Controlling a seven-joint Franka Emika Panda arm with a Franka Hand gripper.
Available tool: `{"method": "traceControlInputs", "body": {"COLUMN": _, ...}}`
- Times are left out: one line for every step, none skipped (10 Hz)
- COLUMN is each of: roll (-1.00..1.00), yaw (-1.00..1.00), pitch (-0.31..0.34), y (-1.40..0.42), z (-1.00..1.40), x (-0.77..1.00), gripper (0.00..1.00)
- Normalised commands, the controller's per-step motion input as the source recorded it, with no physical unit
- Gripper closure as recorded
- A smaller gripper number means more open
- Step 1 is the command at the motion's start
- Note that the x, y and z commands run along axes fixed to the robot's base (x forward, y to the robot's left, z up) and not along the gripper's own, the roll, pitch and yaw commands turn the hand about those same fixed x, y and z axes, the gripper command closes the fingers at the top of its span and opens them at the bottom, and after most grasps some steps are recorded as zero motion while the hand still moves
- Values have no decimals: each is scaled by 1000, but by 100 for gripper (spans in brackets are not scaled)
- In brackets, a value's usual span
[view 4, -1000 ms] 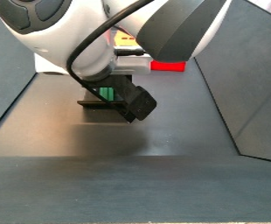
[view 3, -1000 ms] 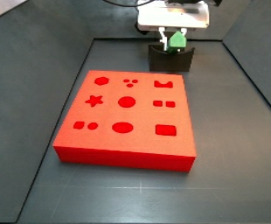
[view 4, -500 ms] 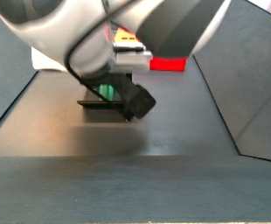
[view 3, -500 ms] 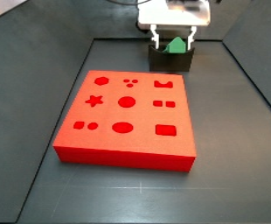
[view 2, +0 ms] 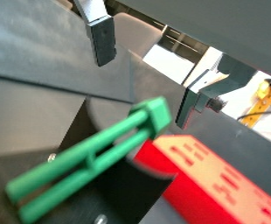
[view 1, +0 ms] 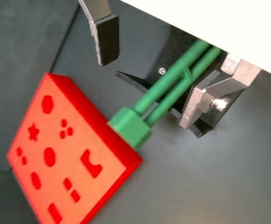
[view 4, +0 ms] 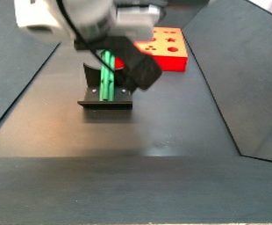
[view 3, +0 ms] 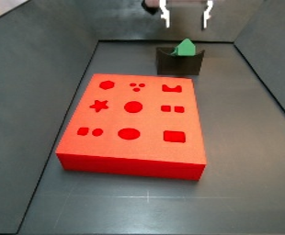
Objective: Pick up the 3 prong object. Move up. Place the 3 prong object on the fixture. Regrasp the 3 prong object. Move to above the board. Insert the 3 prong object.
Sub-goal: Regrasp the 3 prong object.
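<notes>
Regrasping stage: gripper (view 3: 187,16) hangs open and empty above the fixture (view 3: 179,61) at the bench's far edge.
Its silver fingers (view 1: 104,33) stand apart, clear of the 3 prong object (view 4: 108,74), which leans upright in the fixture, beyond the board (view 3: 132,125). Keep rising, away from the green shaft just released, fingers open.

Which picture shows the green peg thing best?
A wrist view: the 3 prong object shows most of its length, between the open hand's fingers, untouched. The other wrist view blurs it. One side view shows only its top on the fixture; in the other it stands behind the arm.
</notes>
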Motion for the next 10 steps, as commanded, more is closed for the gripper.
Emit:
{"method": "traceControlInputs", "body": {"roll": 29, "yaw": 27, "pitch": 108, "y": 6, "z": 420, "x": -26, "gripper": 0}}
{"method": "traceControlInputs", "body": {"roll": 30, "yaw": 10, "pitch": 112, "y": 6, "z": 293, "x": -27, "gripper": 0}}
{"method": "traceControlInputs", "body": {"roll": 1000, "yaw": 13, "pitch": 74, "y": -1000, "z": 967, "x": -3, "gripper": 0}}
{"method": "traceControlInputs", "body": {"roll": 1000, "yaw": 12, "pitch": 71, "y": -1000, "z": 948, "x": -1, "gripper": 0}}
{"method": "traceControlInputs", "body": {"roll": 1000, "yaw": 11, "pitch": 63, "y": -1000, "z": 949, "x": -29, "gripper": 0}}
{"method": "traceControlInputs", "body": {"roll": 1000, "yaw": 10, "pitch": 56, "y": -1000, "z": 919, "x": -63, "gripper": 0}}
{"method": "traceControlInputs", "body": {"roll": 1000, "yaw": 9, "pitch": 51, "y": -878, "z": 753, "x": -70, "gripper": 0}}
{"method": "traceControlInputs", "body": {"roll": 1000, "yaw": 9, "pitch": 48, "y": -627, "z": 444, "x": -49, "gripper": 0}}
{"method": "traceControlInputs", "body": {"roll": 1000, "yaw": 8, "pitch": 47, "y": -424, "z": 203, "x": -35, "gripper": 0}}
{"method": "traceControlInputs", "body": {"roll": 1000, "yaw": 9, "pitch": 44, "y": -154, "z": 36, "x": -5, "gripper": 0}}
